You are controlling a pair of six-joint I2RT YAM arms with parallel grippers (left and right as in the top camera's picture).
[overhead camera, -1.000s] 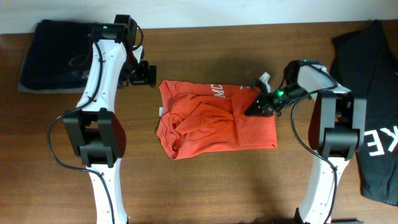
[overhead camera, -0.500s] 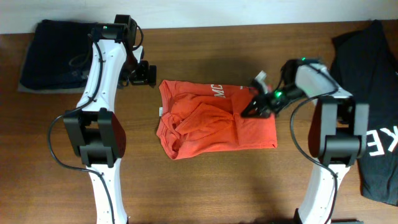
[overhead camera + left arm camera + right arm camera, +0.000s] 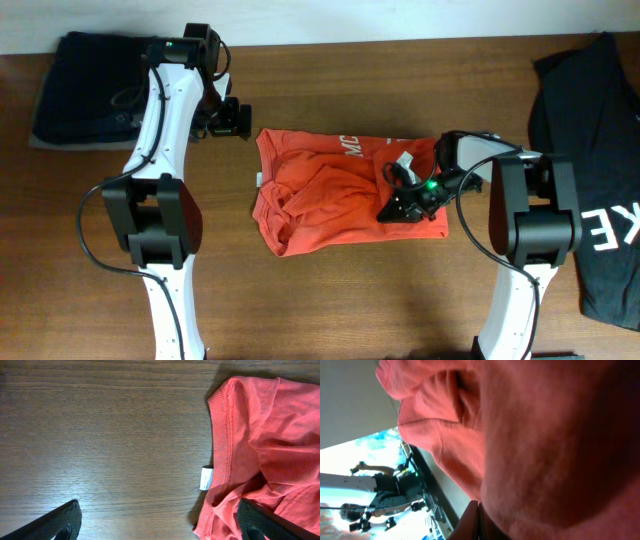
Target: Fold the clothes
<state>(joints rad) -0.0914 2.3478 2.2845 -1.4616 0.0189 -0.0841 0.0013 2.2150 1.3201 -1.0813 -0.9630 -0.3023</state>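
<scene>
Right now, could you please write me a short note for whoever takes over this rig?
Tools: the left tool is open and empty, above the table beside the collar of the red-orange T-shirt. The right tool is shut on the shirt's right half; cloth fills its camera, grip unconfirmed.
Done: shirt bunched into a rough rectangle.
Left: smooth it and finish folding.

My brown wood surface [image 3: 350,300] has three things on it: a rumpled red-orange T-shirt [image 3: 330,210] mid-table, a dark folded pile [image 3: 85,85] far left corner, and a black T-shirt [image 3: 600,150] along the right edge.
</scene>
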